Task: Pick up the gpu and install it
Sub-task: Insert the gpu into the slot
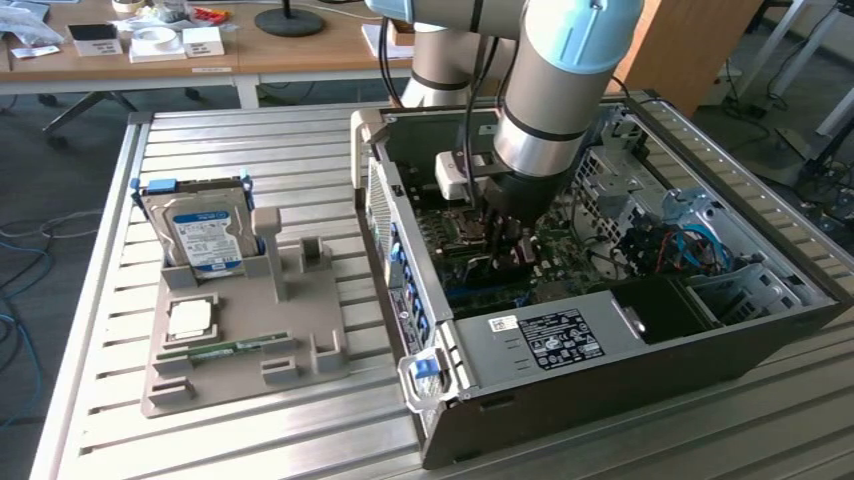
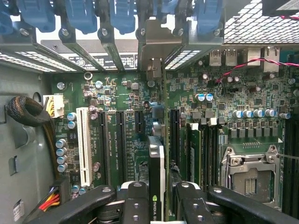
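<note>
I'm down inside the open computer case [image 1: 641,330] now, arm reaching in from above, and my tool [image 2: 159,205] is partly closed around the gpu [image 2: 156,172]. In the wrist view the card stands on edge between my two black fingers [image 2: 135,200], one on each flat side, pinching it. The card's thin edge runs straight away from me across the green motherboard [image 2: 117,93], in line with the dark expansion slots [image 2: 120,140], and its pale metal bracket [image 2: 154,51] sits up against the rear wall of the case, among the blue slot clips [image 2: 121,14]. I can't tell whether the card's connector is fully seated in its slot.

Just beside the card on one side sit the long white slot [image 2: 84,144] and the dark slots; on the other side are the memory slots [image 2: 196,149] and, further off, the bare processor socket [image 2: 250,175] with its metal frame.

From the exterior view, the case lies on its side on the slatted metal bench [image 1: 267,140]. Well apart from it, toward the exterior view's left, a grey parts holder [image 1: 300,340] carries the silver hard drive [image 1: 200,230] standing upright, a processor chip [image 1: 190,320] lying flat, and a narrow green memory stick [image 1: 220,349] beside it.
</note>
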Available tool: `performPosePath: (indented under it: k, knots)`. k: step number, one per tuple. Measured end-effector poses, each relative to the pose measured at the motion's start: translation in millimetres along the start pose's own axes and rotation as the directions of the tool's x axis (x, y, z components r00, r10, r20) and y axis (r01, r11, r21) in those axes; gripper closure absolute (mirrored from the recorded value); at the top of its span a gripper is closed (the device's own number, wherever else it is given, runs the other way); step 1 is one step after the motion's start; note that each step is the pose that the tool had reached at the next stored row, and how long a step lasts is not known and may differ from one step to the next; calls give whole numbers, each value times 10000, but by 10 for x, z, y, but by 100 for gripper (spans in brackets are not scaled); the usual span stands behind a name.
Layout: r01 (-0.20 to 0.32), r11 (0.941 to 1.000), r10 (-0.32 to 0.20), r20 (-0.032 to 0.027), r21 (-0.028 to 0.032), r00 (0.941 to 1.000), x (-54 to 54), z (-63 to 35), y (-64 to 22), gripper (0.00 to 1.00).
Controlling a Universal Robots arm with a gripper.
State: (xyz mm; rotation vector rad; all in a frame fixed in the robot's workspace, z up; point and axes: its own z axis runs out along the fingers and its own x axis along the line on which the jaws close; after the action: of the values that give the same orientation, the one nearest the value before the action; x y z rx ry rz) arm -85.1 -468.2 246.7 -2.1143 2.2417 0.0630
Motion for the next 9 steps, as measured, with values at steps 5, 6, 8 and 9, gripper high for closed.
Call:
performPosePath:
  k: [5,6,8,9]
  knots:
    - [-4,10000,4,12,5,10000,-1,6,1,67]
    - [-2,10000,2,2,1,10000,-1,1,1,67]
    - [0,10000,0,1,0,10000,0,0,0,60]
    - [-1,10000,1,1,0,10000,0,0,0,60]
